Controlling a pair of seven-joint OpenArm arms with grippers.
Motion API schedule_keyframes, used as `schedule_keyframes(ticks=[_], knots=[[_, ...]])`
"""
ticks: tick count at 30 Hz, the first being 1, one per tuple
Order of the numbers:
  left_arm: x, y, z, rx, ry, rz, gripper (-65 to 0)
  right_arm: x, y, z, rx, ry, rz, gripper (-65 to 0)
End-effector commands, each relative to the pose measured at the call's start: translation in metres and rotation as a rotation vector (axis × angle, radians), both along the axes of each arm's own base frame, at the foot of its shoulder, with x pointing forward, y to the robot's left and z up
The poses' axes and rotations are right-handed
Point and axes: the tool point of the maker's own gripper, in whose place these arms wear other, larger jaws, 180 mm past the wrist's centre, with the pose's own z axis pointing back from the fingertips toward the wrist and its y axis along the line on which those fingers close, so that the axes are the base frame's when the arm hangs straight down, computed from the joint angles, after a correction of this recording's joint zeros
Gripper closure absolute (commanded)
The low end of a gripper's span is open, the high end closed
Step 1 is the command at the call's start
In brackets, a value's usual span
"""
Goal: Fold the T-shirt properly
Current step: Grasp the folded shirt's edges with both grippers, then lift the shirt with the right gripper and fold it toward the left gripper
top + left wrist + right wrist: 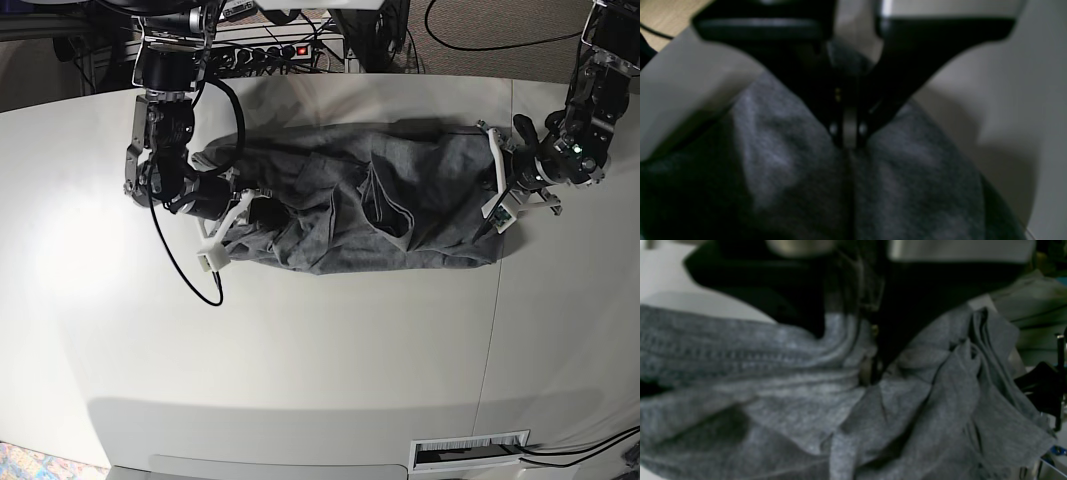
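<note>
Pinching T-shirt [400, 200], apparently both jaws.

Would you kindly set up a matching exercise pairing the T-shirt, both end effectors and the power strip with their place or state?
Things:
1. T-shirt
2. left end effector
3. right end effector
4. power strip

Descriptions:
A. beyond the table's far edge, red switch lit
B. clamped on cloth at the base view's right end of the garment
C. stretched and creased across the white table
D. at the base view's left end of the garment, cloth between its jaws

Pairs: 1-C, 2-B, 3-D, 4-A
</note>
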Motion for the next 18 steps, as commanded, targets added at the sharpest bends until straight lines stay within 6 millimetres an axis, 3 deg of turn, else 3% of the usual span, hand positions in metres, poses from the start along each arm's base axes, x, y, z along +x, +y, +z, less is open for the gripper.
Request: schedule_keyframes(ticks=[1,8,14,18], knots=[[0.003,0.002,0.006,-0.001,-0.017,-0.007,0.0,0.009,-0.003,0.009,-0.007,-0.020,0.000,0.0],[-0.008,-0.013,0.002,-0.070,-0.001,-0.014,0.0,0.021,-0.014,0.041,0.034,-0.096,-0.018,0.0],[-0.010,-0.044,0.001,-0.151,-0.002,-0.030,0.0,0.027,-0.037,0.066,-0.040,-0.179,-0.002,0.0],[-0.009,-0.061,0.001,-0.198,-0.003,-0.023,0.0,0.025,-0.028,0.083,0.032,-0.237,0.046,0.0]])
